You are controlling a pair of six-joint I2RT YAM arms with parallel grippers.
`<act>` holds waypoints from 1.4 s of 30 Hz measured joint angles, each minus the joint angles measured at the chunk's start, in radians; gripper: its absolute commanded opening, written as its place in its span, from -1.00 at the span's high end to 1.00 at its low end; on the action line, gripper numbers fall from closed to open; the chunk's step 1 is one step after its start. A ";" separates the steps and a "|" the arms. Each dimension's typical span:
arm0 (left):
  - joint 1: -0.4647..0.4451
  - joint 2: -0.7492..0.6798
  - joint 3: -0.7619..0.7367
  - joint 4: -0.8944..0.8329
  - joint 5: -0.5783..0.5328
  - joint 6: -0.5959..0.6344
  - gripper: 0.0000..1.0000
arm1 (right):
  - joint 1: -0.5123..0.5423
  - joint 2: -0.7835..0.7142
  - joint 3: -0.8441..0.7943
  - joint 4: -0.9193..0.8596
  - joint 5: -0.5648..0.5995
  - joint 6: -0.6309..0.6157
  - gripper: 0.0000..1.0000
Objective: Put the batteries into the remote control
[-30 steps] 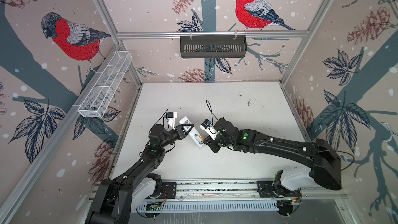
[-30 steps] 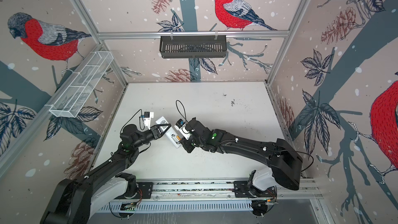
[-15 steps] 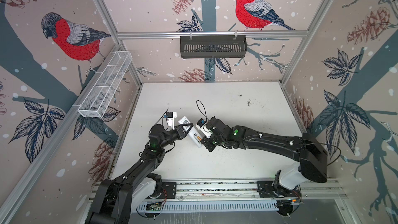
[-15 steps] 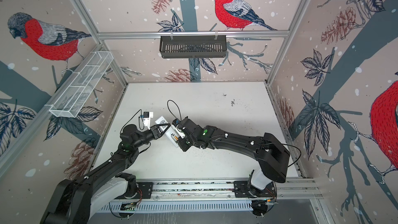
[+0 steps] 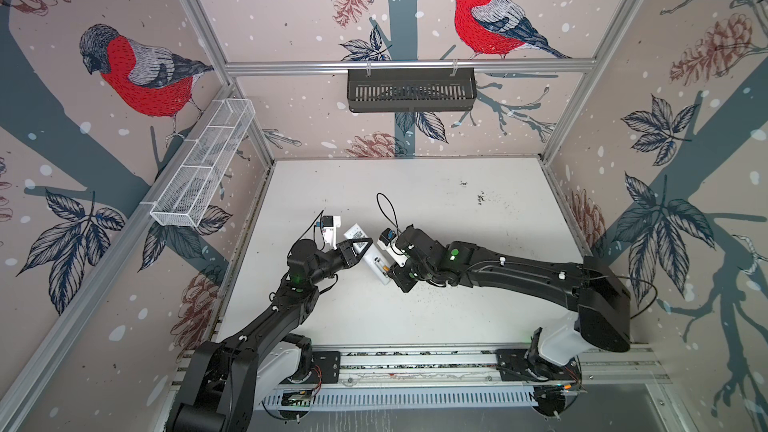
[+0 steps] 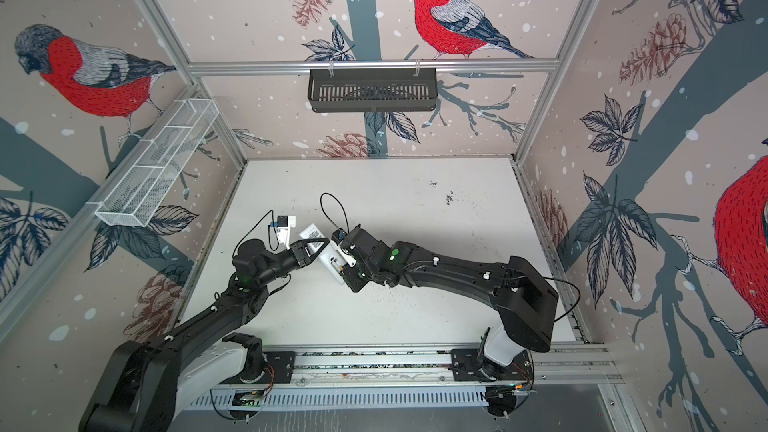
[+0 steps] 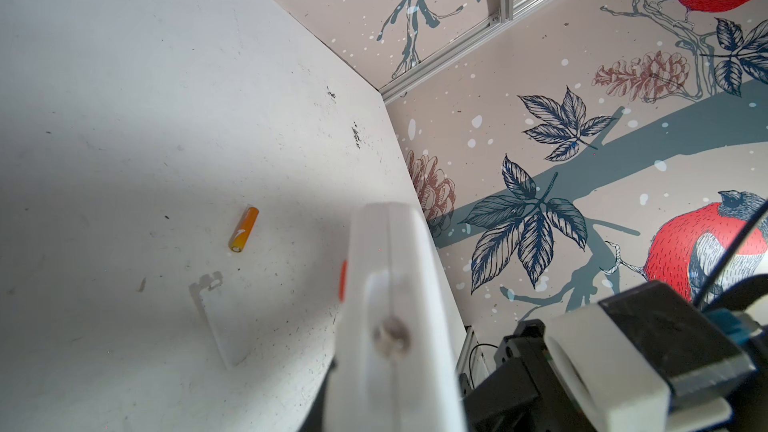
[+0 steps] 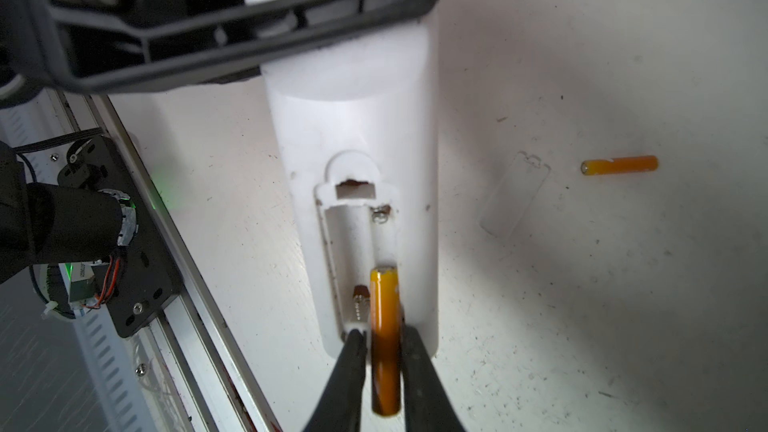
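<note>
While the left fingers (image 5: 352, 243) clamp the white remote control (image 5: 371, 260) with its open back upward, a top view shows the right fingers (image 5: 392, 276) at its lower end. From the left wrist, a second battery (image 7: 244, 229) and the loose battery cover (image 7: 220, 322) lie near each other on the surface (image 7: 124, 97). At the right wrist, the right fingers pinch an orange battery (image 8: 385, 305) over one bay. Seating it likely means holding it parallel, pushing toward the far contact, then releasing.

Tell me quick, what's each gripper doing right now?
Left gripper: closed on the slim white plastic remote control.
Right gripper: closed on a slim orange cylindrical battery.
</note>
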 measured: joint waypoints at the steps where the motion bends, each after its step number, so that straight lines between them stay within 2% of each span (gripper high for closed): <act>1: 0.002 0.004 0.000 0.006 0.002 -0.005 1.00 | 0.000 0.001 0.001 0.000 0.001 0.000 0.63; 14: 0.038 0.085 -0.029 0.116 0.040 -0.116 1.00 | -0.001 0.044 0.059 -0.034 0.027 -0.002 0.65; 28: 0.115 0.202 -0.036 0.157 0.101 -0.194 1.00 | -0.013 0.127 0.128 -0.044 0.022 0.001 0.64; 36: 0.137 0.325 -0.064 0.329 0.155 -0.257 1.00 | -0.019 0.159 0.163 -0.053 0.019 0.002 0.55; 42: 0.146 0.359 -0.074 0.411 0.179 -0.288 1.00 | -0.020 0.152 0.164 -0.060 0.010 0.000 0.52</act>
